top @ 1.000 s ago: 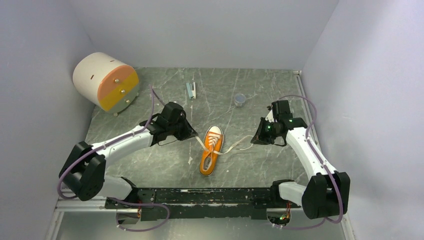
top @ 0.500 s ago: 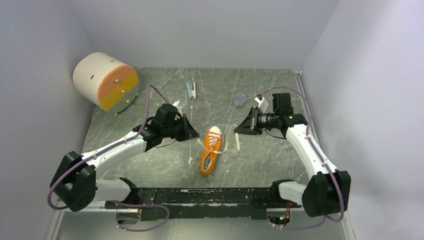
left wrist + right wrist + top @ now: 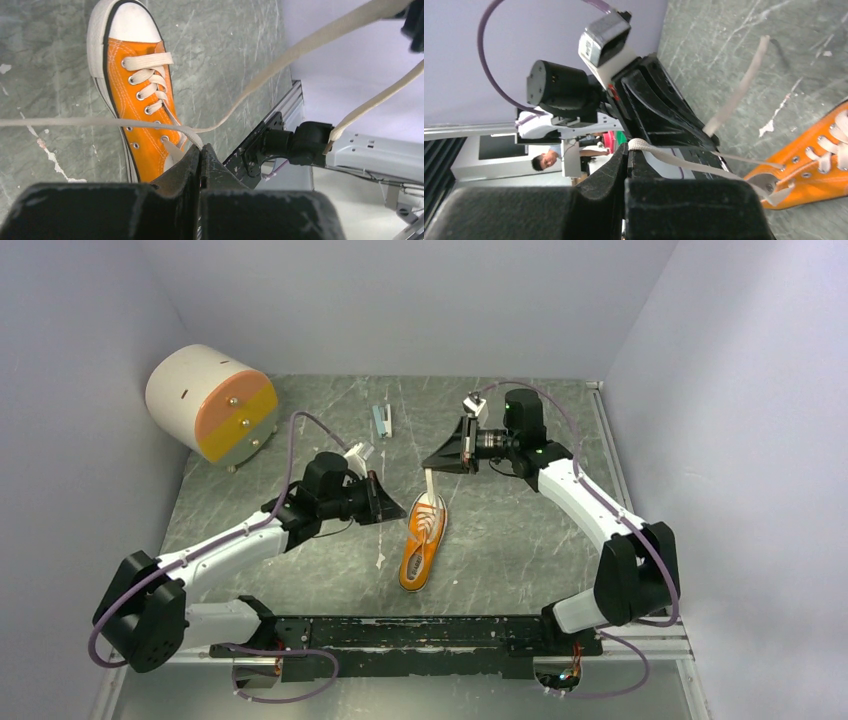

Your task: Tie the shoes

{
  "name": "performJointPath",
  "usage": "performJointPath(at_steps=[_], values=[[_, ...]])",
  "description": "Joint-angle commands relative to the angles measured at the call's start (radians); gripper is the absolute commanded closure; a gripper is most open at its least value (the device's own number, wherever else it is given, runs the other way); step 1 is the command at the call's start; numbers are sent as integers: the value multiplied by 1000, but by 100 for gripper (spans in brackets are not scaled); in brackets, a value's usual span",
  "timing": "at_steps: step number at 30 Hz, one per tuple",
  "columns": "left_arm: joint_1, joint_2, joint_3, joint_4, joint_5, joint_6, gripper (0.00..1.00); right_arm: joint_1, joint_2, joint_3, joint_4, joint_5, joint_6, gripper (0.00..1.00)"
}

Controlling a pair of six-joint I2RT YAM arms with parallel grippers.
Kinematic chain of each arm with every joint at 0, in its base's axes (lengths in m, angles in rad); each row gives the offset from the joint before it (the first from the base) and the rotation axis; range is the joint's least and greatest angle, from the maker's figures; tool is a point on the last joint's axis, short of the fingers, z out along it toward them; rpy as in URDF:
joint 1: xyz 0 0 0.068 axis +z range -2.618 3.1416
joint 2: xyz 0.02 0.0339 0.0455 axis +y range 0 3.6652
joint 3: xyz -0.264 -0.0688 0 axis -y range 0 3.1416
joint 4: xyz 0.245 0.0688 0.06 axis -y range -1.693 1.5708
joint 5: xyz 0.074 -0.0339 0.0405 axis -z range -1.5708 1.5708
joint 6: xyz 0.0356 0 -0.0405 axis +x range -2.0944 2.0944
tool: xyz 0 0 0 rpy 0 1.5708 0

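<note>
- Top view: small orange canvas low-top sneaker (image 3: pixel 421 545) with white rubber sole and toe cap, flat on grey marbled tabletop (image 3: pixel 520 540), toe pointed away from arm bases.
- Left gripper (image 3: pixel 393 508) just left of sneaker's toe end, fingers pressed together.
- Right gripper (image 3: pixel 432 464) just beyond sneaker's toe, closed on flat white lace (image 3: pixel 429 486) hanging from fingertips over toe end.
- White cylinder with peach-and-orange end face (image 3: pixel 210 402) well apart, far left of sneaker.
- Left wrist view: sneaker (image 3: pixel 142 95) ahead of fingers, toe cap farthest off.
- Left gripper (image 3: pixel 200 149) squeezed tight, pinching white lace strand beside sneaker's top eyelets.
- Second stretch of white lace (image 3: pixel 280 59) slanting up and right off sneaker; loose tipped end hanging well right of sneaker.
- Right wrist view: right gripper (image 3: pixel 628 147) clamped together, pinching white lace (image 3: pixel 639 144) looped over fingertips, strand curving slackly down to sneaker (image 3: pixel 819 165) eyelets.
</note>
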Motion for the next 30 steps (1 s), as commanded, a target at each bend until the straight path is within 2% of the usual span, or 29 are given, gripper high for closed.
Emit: performJointPath(at_steps=[1,7,11,20,30], values=[[-30,22,-1,94,56,96,95,11,5,39,124,-23,115,100],[-56,98,8,190,104,150,95,9,-31,25,131,-1,137,100],[-69,124,16,182,84,200,95,11,-25,18,173,1,171,100],[-69,125,-8,293,91,254,95,12,-30,17,152,-5,161,100],[-69,196,11,389,147,296,86,13,-40,14,174,-1,193,100]])
